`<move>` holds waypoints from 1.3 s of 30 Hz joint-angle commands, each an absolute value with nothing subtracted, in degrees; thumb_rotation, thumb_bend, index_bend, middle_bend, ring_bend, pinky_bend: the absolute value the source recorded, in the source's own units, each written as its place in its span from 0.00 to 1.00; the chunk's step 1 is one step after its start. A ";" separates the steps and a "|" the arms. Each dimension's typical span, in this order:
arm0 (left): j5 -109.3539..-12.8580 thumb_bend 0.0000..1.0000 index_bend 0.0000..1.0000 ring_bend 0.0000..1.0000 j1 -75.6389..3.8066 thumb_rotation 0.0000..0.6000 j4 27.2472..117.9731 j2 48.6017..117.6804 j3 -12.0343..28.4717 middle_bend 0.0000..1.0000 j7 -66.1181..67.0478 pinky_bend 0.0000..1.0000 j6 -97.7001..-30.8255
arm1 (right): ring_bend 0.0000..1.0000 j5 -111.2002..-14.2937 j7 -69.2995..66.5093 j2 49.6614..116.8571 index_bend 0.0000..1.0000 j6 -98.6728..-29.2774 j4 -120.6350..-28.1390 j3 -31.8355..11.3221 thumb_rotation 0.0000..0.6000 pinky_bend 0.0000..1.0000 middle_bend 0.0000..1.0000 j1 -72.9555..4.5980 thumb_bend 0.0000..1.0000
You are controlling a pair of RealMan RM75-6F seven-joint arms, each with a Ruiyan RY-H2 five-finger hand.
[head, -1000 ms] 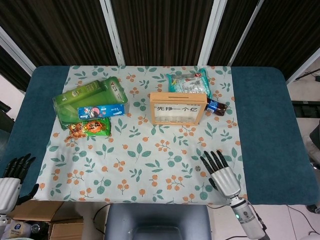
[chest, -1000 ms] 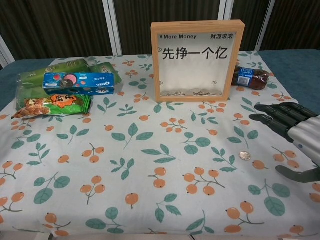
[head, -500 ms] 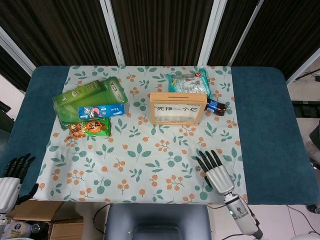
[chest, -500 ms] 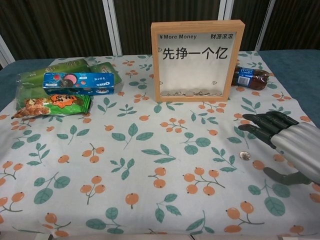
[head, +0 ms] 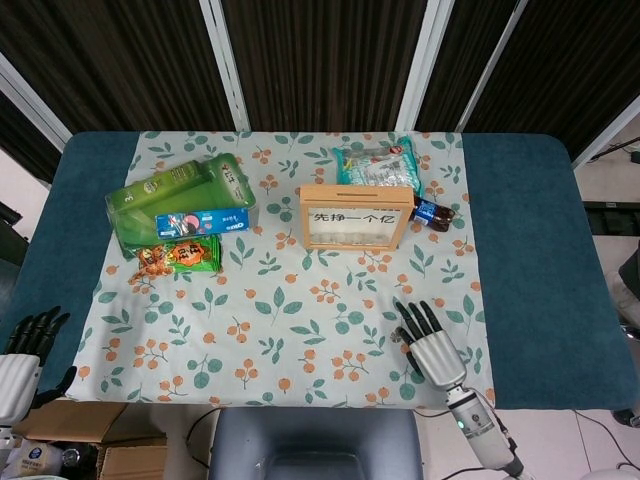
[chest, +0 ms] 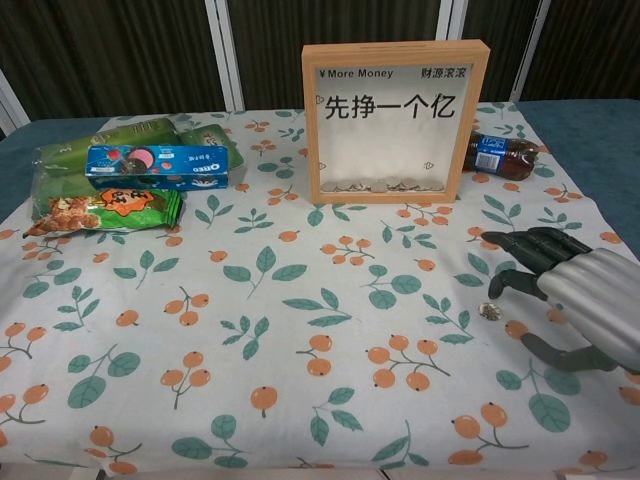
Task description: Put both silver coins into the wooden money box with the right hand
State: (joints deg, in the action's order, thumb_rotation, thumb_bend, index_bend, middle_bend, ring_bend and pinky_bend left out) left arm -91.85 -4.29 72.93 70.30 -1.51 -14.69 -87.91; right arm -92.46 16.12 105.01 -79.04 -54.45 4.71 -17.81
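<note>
**Right robot hand closes in over the coin**

The right robot hand (chest: 570,300) sits further left than a second ago, when it lay flat and further right in the chest view. Its fingers (chest: 520,262), then stretched straight out, now bend downward at the tips, and one dark fingertip hangs just above the silver coin (chest: 489,312), which was well apart from the hand before. In the head view the right robot hand (head: 432,342) has moved left and now has a fingertip just beside the coin.
</note>
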 commanded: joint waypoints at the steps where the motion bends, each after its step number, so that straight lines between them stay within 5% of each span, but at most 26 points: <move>1: -91.82 0.37 0.00 0.00 -4.28 1.00 72.90 70.28 -1.50 0.00 -14.69 0.03 -87.92 | 0.00 -92.17 16.20 104.87 0.47 -77.84 -55.12 4.36 1.00 0.00 0.03 -18.01 0.43; 23: -91.70 0.37 0.00 0.00 -4.46 1.00 73.19 69.96 -1.40 0.00 -14.53 0.03 -87.68 | 0.00 -92.37 16.12 104.92 0.46 -75.55 -55.91 3.16 1.00 0.00 0.04 -18.23 0.43; 39: -91.61 0.37 0.00 0.00 -4.53 1.00 73.18 69.95 -1.40 0.00 -14.45 0.03 -87.50 | 0.00 -92.49 15.91 105.51 0.56 -74.78 -55.55 2.28 1.00 0.00 0.05 -18.76 0.43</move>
State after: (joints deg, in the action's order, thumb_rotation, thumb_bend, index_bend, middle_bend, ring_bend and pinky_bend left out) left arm -91.60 -4.53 73.19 69.95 -1.41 -14.45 -87.50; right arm -92.49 15.91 105.51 -74.77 -55.56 2.28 -18.76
